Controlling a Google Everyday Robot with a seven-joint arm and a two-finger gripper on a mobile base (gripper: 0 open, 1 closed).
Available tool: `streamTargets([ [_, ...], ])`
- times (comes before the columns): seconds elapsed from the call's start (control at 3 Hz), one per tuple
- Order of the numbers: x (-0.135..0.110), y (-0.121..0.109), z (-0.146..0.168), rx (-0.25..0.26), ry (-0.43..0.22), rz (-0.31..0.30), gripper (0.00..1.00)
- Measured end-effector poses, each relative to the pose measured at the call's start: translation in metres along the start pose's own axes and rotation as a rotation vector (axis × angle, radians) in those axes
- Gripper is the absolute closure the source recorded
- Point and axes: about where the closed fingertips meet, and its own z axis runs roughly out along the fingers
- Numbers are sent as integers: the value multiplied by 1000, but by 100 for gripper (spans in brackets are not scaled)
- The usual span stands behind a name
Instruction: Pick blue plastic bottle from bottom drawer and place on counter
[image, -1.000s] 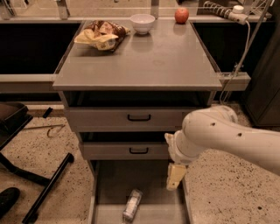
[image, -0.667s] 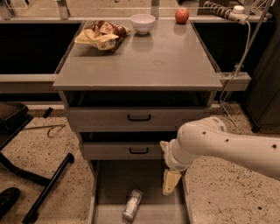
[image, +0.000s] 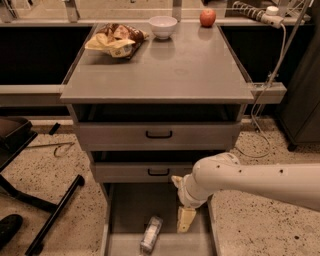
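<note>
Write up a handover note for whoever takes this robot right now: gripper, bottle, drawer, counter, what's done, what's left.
Gripper: low over the open long grey metal bottom drawer, right of the bottle, apart from it.
Small pale bluish plastic bottle: lying on the drawer floor.
Broad grey counter: no bottle on it.
Done: drawer open, gripper at the drawer.
Left: grasp, lift, place on counter.

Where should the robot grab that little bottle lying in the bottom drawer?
Probably around its middle, from straight above: the blue plastic bottle lies flat on the bottom drawer floor, so its long sides are free. The gripper hangs just beside it.
</note>
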Motion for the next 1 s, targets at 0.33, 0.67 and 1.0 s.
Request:
streamTargets([
  [0.33,0,0,0,0,0,0,0],
  [0.67,8,1,14,8,-11,-6,0],
  [1.0,20,-6,53,1,-38,-57,0],
])
